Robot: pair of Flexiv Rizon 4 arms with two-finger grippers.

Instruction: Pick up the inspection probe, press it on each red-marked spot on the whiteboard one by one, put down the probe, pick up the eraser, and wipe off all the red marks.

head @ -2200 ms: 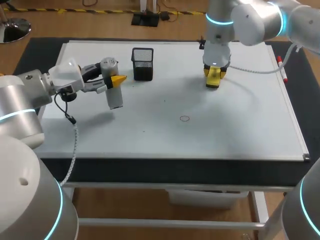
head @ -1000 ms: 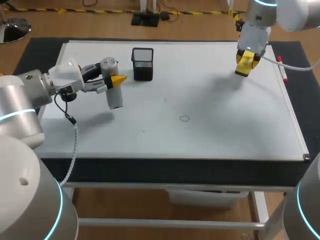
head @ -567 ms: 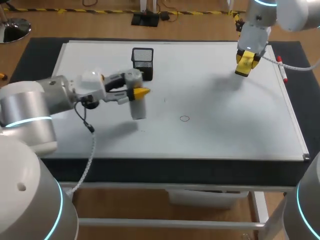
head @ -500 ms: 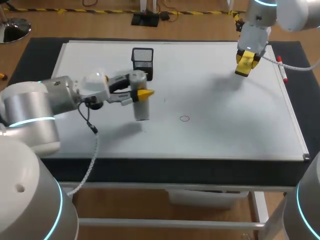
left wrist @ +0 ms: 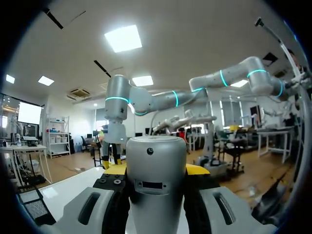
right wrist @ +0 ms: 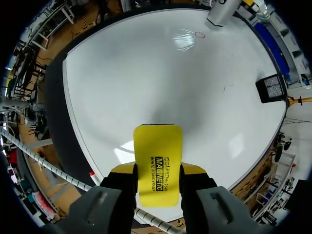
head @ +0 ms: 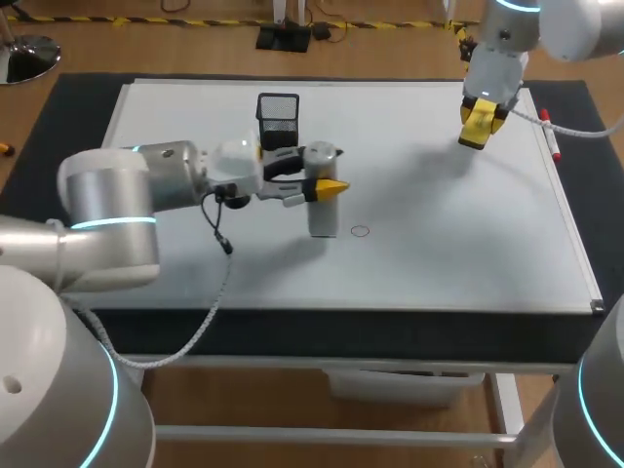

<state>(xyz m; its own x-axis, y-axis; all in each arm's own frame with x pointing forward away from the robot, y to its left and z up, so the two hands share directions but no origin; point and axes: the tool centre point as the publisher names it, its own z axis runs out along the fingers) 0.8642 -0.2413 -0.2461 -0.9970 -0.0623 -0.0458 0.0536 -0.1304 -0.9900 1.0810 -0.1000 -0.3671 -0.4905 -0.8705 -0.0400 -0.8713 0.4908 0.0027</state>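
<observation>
At the frame's centre the left tool (head: 327, 185) grips the probe (head: 323, 216) upright, just left of the mark (head: 360, 231). It should shift right, then press straight down. At upper right, the right tool (head: 476, 123) clamps the eraser (right wrist: 157, 146).

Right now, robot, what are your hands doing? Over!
Left gripper shut on probe, upright beside red circle. Right gripper shut on eraser. Mesh holder behind, apart from probe.

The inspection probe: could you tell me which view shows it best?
The head view: the inspection probe shows full length, upright in the left gripper, its lower end near the circle mark. The left wrist view shows only its upper body, close up; the right wrist view shows it small, far across the whiteboard.
</observation>
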